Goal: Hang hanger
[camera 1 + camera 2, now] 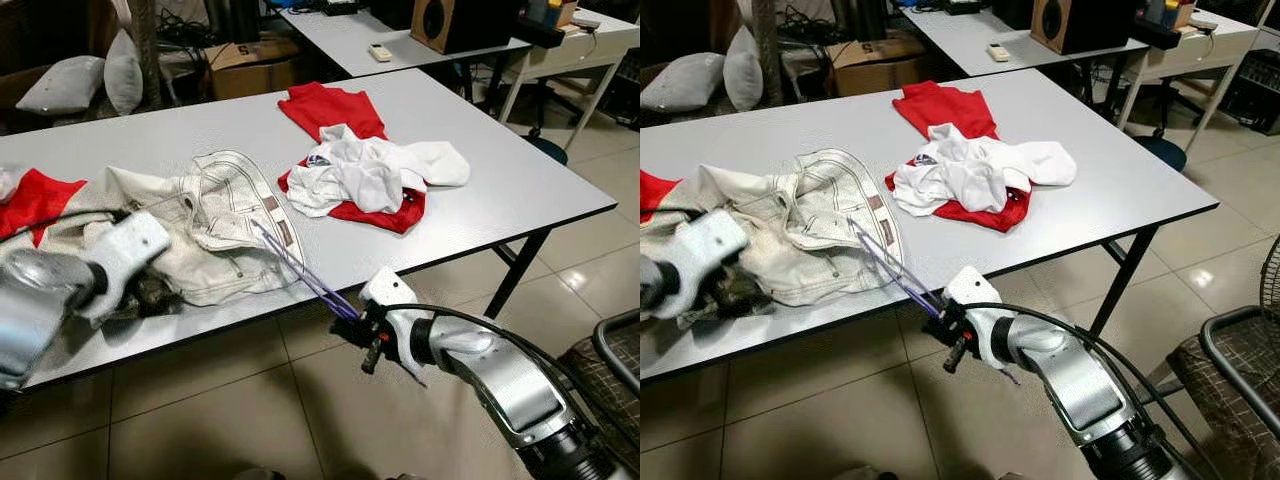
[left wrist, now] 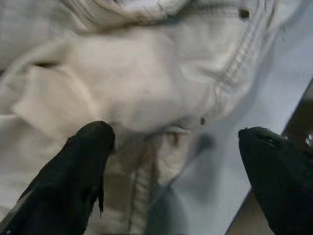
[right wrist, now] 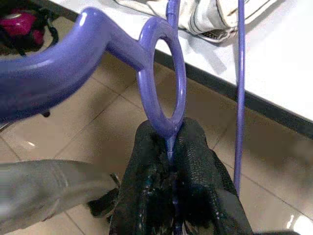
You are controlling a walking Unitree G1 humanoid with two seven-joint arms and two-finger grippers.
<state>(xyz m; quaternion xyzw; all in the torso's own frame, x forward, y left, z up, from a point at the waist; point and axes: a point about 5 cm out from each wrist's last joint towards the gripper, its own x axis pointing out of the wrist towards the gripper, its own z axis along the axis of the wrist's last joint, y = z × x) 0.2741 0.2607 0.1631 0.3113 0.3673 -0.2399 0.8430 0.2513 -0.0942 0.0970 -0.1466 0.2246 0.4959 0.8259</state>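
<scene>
Hanger (image 3: 161, 73) clenched in right end effector (image 3: 168, 147) off table (image 1: 480, 235) edge, left end effector (image 2: 176, 161) released over jeans (image 1: 215, 225).

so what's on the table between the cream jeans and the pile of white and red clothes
Bare grey table lies between the cream jeans and the white and red clothes; the purple hanger in my right gripper reaches over the jeans' near side. Seen in both eye views.

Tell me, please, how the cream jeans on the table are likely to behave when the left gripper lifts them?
The cream jeans lie crumpled in folds, so they will probably sag and drape rather than hold shape. The thick seams suggest fairly heavy cloth. The open left gripper hovers over one part, so the rest may drag across the table.
</scene>
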